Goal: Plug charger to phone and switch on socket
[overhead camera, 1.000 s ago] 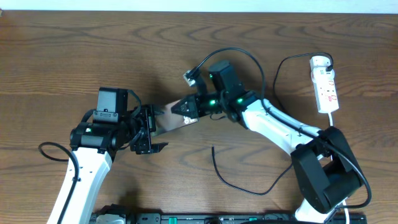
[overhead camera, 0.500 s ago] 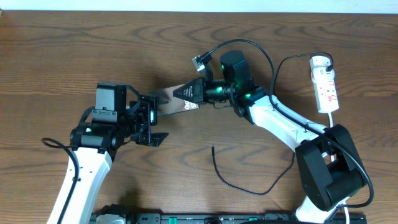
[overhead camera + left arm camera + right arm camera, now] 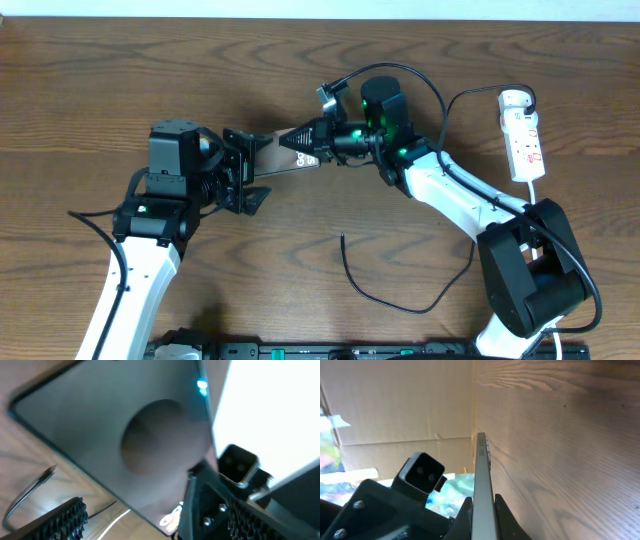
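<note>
My right gripper [image 3: 306, 152] is shut on the phone [image 3: 280, 158] and holds it above the table. In the right wrist view the phone [image 3: 481, 470] is edge-on, and a finger [image 3: 506, 519] presses each face. The phone's bronze face [image 3: 125, 435] with its dark oval fills the left wrist view. My left gripper [image 3: 247, 171] stands open at the phone's left end; I cannot tell if it touches. The charger [image 3: 400, 300], a thin black cable, lies loose on the table, its tip [image 3: 343, 238] toward the middle. The white socket [image 3: 525, 140] lies at the far right.
The socket's white cord [image 3: 530, 190] runs down beside the right arm's base [image 3: 525, 280]. The black cable loops up past the right forearm to the socket's far end. Bare wood lies at the far left and across the front middle.
My right gripper has carried the phone toward the table's far side and turned it more level. My left gripper has followed it and opened a little wider.
</note>
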Robot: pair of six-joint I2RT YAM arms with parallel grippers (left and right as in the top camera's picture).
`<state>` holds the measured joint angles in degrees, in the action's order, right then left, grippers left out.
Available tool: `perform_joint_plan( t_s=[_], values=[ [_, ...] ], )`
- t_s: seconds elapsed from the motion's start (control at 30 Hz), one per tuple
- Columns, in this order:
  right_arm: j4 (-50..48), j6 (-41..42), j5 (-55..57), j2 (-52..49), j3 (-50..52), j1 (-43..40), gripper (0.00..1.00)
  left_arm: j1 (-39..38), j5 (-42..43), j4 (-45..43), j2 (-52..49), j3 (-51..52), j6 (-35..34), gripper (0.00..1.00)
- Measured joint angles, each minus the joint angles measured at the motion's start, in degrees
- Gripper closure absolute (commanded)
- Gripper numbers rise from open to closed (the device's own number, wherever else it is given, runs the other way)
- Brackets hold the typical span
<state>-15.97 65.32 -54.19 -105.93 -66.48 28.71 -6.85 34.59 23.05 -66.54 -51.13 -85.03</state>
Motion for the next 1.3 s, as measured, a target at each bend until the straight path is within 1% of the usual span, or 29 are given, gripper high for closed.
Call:
perform_joint_plan(
  t_s=[0.13,0.17,0.3,0.6,0.8,1.07,1.3],
  values=[
    [-4.33,4.74,0.02,0.00,0.00,0.00,0.99,0.00,0.00,-3.32,0.00,0.00,1.51,0.10],
    [-5.16,5.97,0.04,0.00,0.00,0.00,0.99,0.00,0.00,-3.82,0.00,0.00,1.62,0.02],
    [-8.48,12.35,0.87,0.00,0.00,0.00,0.99,0.00,0.02,-5.46,0.00,0.00,2.56,0.01],
    [-13.68,21.42,1.51,0.00,0.00,0.00,0.99,0.00,0.00,-12.26,0.00,0.00,2.62,0.01],
    [-15.98,25.27,1.49,0.00,0.00,0.00,0.99,0.00,-0.02,-15.04,0.00,0.00,2.62,0.01],
    [-24.79,30.93,0.98,0.00,0.00,0.02,0.99,0.00,-1.01,-16.68,0.00,0.00,5.40,0.01],
    [-26.99,33.83,2.49,0.00,0.00,0.02,0.99,-0.02,-1.55,-24.13,0.00,0.00,8.02,0.01]
  ],
)
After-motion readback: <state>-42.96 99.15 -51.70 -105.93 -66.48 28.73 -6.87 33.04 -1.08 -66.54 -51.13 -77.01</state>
